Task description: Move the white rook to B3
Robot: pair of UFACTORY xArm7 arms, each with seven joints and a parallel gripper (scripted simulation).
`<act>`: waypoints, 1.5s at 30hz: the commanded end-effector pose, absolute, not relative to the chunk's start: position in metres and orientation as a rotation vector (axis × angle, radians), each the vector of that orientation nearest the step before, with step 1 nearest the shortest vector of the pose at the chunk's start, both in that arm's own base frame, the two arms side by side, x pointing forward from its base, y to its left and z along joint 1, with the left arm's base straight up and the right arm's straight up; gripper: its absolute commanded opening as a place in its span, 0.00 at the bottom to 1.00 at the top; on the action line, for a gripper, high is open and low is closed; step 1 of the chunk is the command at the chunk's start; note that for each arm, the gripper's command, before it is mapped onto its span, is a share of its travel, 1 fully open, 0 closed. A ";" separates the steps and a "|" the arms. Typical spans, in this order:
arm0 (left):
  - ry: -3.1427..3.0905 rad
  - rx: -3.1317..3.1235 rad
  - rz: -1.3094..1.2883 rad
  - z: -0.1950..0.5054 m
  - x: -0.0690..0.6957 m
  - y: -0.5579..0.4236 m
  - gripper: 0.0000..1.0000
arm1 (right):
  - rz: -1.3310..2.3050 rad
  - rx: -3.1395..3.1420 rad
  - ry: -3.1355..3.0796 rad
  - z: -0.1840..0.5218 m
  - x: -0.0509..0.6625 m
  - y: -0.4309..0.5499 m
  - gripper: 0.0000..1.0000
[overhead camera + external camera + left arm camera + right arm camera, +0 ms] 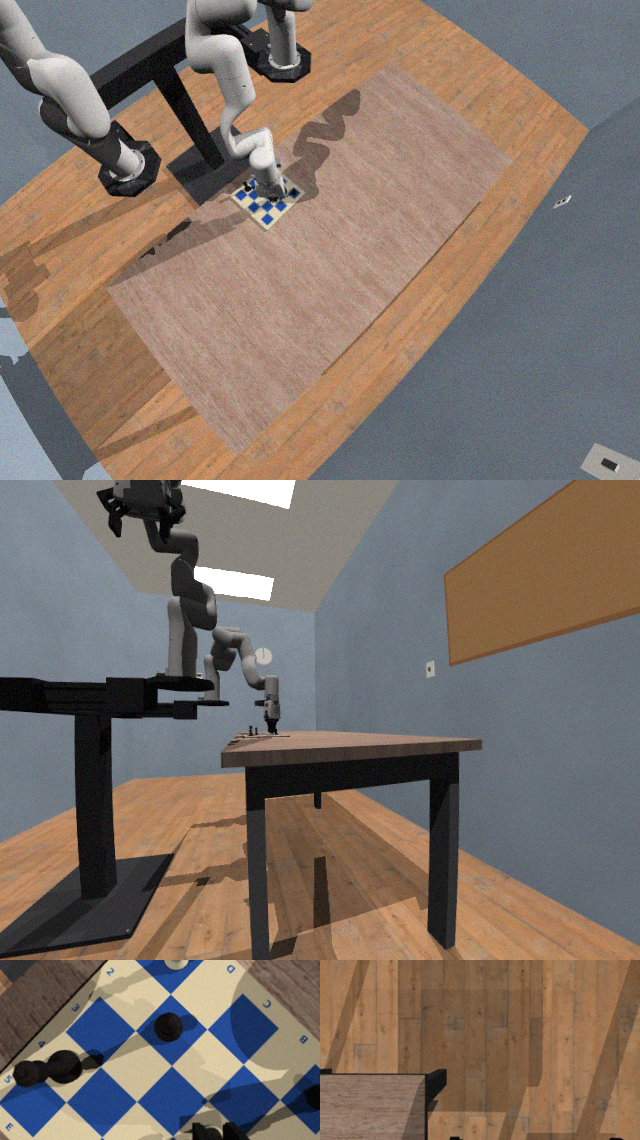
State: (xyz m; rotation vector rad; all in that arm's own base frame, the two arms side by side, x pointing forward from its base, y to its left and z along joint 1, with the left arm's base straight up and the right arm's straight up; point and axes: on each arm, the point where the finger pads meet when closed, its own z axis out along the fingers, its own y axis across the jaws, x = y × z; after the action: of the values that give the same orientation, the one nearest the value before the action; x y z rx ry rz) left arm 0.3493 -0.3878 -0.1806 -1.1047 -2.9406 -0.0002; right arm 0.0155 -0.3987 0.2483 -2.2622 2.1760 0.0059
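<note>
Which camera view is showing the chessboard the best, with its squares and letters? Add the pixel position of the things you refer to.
The left wrist view: it is close enough to read edge letters and numbers on the chessboard (267, 226) (282, 735) (172, 1084), though parts are cut off. The top view shows it small, partly hidden by the left arm (264, 160) (271, 686); the exterior, a thin strip; the right wrist, nothing.

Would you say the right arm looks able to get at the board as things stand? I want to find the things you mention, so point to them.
Probably not directly: the open right tool (141, 535) (535, 1138) hangs high beyond the table's edge (351, 748) (424, 1110), and the left tool (273, 197) (271, 731) (212, 1130) crowds the board (267, 226) (280, 735) (173, 1102).
</note>
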 end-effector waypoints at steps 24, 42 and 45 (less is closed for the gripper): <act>-2.945 -1.106 0.003 -0.183 0.351 -0.390 0.00 | 0.000 -2.264 2.178 0.250 0.016 -0.400 1.00; -2.945 -1.106 0.003 -0.183 0.351 -0.390 0.00 | 0.000 -2.264 2.178 0.250 0.016 -0.400 1.00; -2.945 -1.106 0.003 -0.183 0.351 -0.390 0.00 | 0.000 -2.264 2.178 0.250 0.016 -0.400 1.00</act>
State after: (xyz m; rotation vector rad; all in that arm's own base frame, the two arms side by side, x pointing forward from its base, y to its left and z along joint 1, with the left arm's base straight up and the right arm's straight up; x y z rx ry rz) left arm 0.3493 -0.3878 -0.1846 -1.1047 -2.9406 -0.0002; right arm 0.0155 -0.3987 0.2483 -2.2622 2.1760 0.0059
